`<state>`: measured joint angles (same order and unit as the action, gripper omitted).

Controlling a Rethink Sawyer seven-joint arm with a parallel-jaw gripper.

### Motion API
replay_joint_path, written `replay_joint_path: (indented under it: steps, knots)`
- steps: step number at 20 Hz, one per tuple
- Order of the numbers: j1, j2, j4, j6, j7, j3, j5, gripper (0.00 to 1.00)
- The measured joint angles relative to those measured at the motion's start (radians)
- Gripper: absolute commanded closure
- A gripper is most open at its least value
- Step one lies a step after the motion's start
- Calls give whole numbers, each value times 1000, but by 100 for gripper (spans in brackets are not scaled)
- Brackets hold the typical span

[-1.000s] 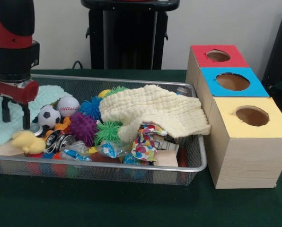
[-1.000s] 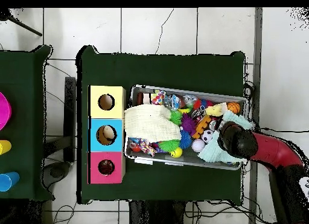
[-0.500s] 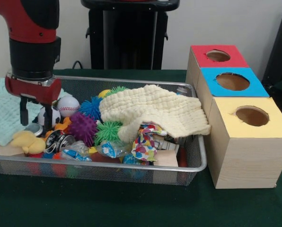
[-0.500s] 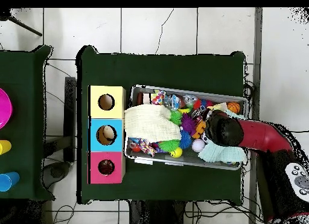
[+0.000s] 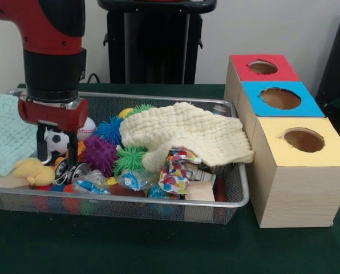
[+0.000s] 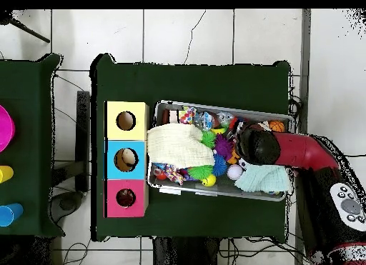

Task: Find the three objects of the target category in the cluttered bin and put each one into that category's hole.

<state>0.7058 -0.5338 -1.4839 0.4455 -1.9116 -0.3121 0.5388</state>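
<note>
The two dark fingers (image 5: 43, 149) hang straight down with a clear gap between them, parted and holding nothing; their tips reach into the clutter, one near a yellow plush toy (image 5: 32, 170), the other just above a shiny black-and-silver object (image 5: 73, 169). The gripper (image 5: 57, 162) sits below a red wrist block on the red and black arm (image 5: 51, 51), which comes down over the left end of the wire mesh bin (image 5: 130, 206). Behind the fingers, partly hidden, lie a soccer ball (image 5: 57, 141) and a baseball (image 5: 89, 128). At about 9 o'clock from the gripper a pale mint cloth (image 5: 7, 137) drapes over the bin's end. At 3 o'clock sit a purple spiky ball (image 5: 99, 154), a blue spiky ball (image 5: 109, 129) and a green spiky ball (image 5: 130, 158), touching one another. Further towards 3 o'clock a cream cloth (image 5: 187, 134) covers much of the bin's right half, with a spotted wrapper (image 5: 175, 171) below its edge. Just beside the bin's right end stands a row of three wooden boxes with round holes: the yellow-topped box (image 5: 304, 142) nearest, the blue-topped box (image 5: 279, 98) in the middle, the red-topped box (image 5: 262, 67) farthest. In the overhead view the arm enters from 4 o'clock and its wrist covers the bin's end opposite the boxes, hiding the fingers.
</note>
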Motion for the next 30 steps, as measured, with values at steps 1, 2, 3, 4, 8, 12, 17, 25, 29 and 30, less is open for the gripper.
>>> replay_joint_path:
  steps: [1,2,3,4,8,12,17,25,29,30]
  knots:
    - [-3,-2,1,4,0,-2,-1,0]
    - [-6,-4,3,8,0,-5,-2,0]
    - [-8,-5,4,11,0,-6,-3,0]
    - [-9,-6,5,15,0,-8,-3,0]
    - [-19,-20,14,45,0,-10,-5,0]
    - [-26,-32,15,54,0,-5,-5,0]
    - [-46,-34,15,54,0,24,-3,0]
    - [-56,-14,17,54,0,66,6,0]
    - [-68,10,25,54,0,102,10,0]
    - [-74,21,29,52,0,117,18,0]
